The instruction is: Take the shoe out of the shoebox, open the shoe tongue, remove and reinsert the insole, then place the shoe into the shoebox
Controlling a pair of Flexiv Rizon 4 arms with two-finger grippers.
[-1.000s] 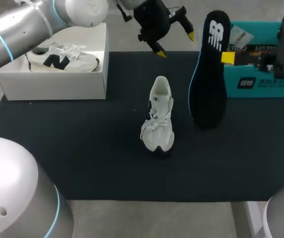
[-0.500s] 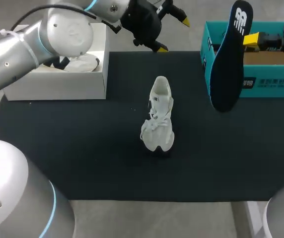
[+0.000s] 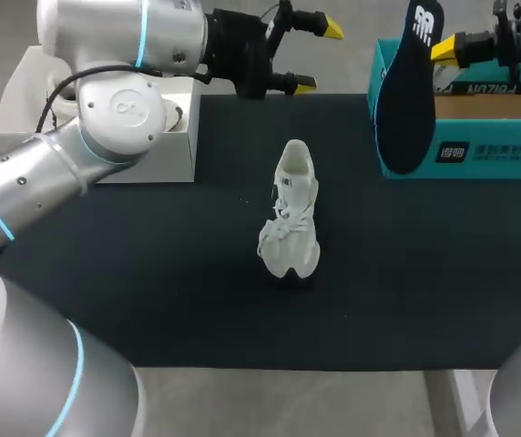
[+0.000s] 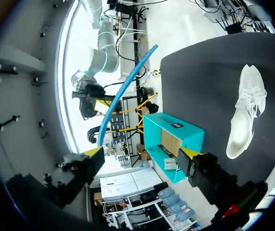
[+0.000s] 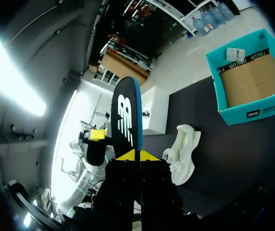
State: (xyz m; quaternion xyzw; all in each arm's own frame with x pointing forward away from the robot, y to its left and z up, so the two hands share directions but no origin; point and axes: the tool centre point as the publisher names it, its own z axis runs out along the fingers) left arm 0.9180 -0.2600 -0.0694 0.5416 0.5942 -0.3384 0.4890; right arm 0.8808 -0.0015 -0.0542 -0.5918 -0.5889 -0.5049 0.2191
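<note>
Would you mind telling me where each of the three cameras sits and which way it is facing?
Head view: fixed above and behind, looking down on the black mat; left arm and right arm enter from the sides.
Left wrist view: on the left arm, looking past its open, empty jaws at the white lace-up sneaker and teal cardboard shoebox.
Right wrist view: on the right arm, looking out past jaws shut on the dark blue-edged insole.
Shared: all three show sneaker and shoebox.
</note>
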